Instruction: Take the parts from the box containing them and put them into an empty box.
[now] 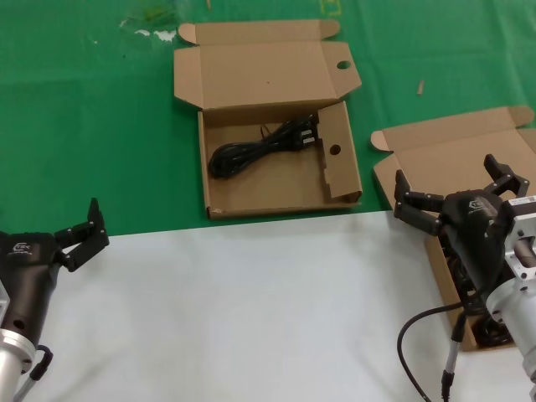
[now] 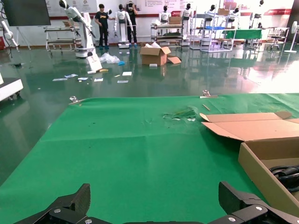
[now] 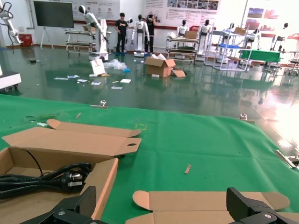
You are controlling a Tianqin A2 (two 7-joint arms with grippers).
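Note:
The holed box (image 1: 276,191) lies open at the centre of the green mat, with a round hole in its lid tab and one in its side flap. One coiled black cord (image 1: 260,146) lies inside it. The plain-lidded box (image 1: 452,155) lies open at the right. My right gripper (image 1: 448,180) hovers open over it and hides most of its inside; dark cords (image 1: 492,333) show partly below. In the right wrist view the right gripper (image 3: 161,205) is open and empty above that lid (image 3: 205,203), with the cord (image 3: 51,179) off to one side. My left gripper (image 1: 84,234) is open and empty at the lower left.
A white sheet (image 1: 251,310) covers the near table; the green mat (image 1: 84,126) lies beyond it. A small wood chip (image 1: 420,87) and white scraps (image 1: 155,33) lie on the mat. The left wrist view shows the holed box's wall (image 2: 261,163).

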